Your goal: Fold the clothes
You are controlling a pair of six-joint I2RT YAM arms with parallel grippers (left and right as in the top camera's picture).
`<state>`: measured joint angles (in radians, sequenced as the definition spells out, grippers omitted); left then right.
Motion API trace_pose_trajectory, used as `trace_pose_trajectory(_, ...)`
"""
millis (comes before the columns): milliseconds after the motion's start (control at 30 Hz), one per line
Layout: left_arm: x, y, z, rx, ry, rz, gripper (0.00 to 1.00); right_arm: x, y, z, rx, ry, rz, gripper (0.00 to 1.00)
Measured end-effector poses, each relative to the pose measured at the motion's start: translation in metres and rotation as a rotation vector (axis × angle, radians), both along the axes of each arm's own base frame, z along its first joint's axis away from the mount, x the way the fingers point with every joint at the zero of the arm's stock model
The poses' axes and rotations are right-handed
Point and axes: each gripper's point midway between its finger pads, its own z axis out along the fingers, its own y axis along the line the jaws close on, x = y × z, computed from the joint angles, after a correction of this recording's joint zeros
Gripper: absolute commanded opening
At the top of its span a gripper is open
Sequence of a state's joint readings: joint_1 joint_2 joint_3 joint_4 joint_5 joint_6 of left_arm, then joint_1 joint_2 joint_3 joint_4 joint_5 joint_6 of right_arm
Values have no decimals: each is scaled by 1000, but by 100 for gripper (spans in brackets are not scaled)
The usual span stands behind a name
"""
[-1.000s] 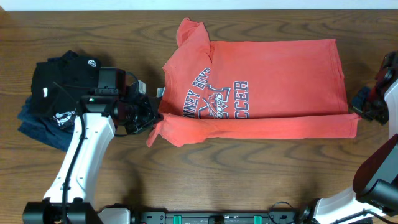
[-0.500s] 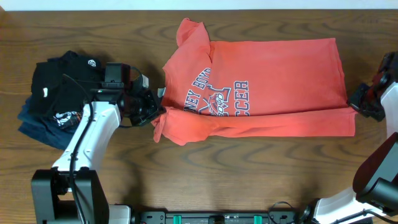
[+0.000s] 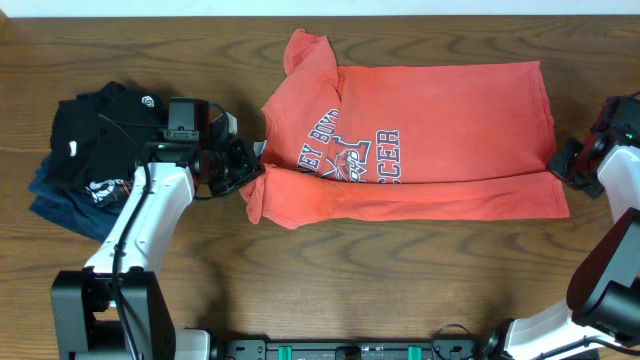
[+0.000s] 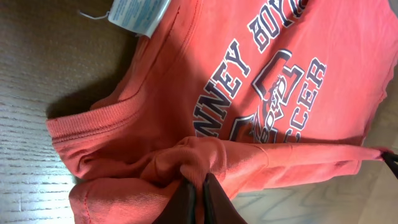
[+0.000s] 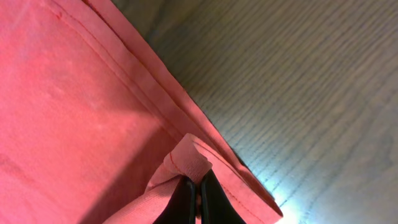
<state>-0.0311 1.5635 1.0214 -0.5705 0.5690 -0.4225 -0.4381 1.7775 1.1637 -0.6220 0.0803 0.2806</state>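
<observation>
While both arms are working the near long edge of the coral-red T-shirt (image 3: 430,100), I am reading the overhead view first. The shirt is lying flat across the far middle of the table (image 3: 400,290), collar to the left and hem to the right. Its near side is doubled over as a strip just below the lettering (image 3: 345,155). The left gripper (image 3: 248,178) is sitting at the sleeve end of that strip and the right gripper (image 3: 562,163) at the hem corner. I judge they are gripping opposite ends so that the fold runs straight. A black folded garment (image 3: 95,135) is resting on a navy-blue folded garment (image 3: 50,205) beside the left arm, apart from the shirt.

In the left wrist view, I am confirming what the overhead cannot resolve. The jaws are clamped narrow on a bunched pinch of sleeve fabric, and a pale label (image 4: 137,11) is showing at the collar.

In the right wrist view, I am seeing the jaws pinched tight on a small tuck of the stitched hem corner, with bare wood just beyond. From overhead, the arm's own body is hiding this grip.
</observation>
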Motion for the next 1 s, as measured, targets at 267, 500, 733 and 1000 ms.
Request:
trace_pose_trajectory(267, 6, 6, -1, 35, -22, 15, 6, 9, -2, 0, -11, -43, 4, 4)
trace_pose_trajectory(500, 19, 7, 3, 48, -85, 17, 47, 18, 0, 3, 4, -88, 11, 35)
trace_pose_trajectory(733, 17, 0, 8, 7, -97, -18, 60, 4, 17, -5, 82, -30, 45, 28)
trace_pose_trajectory(1000, -1, -45, 13, -30, -154, -252, 60, -26, 32, -22, 139, 81, 49, 18)
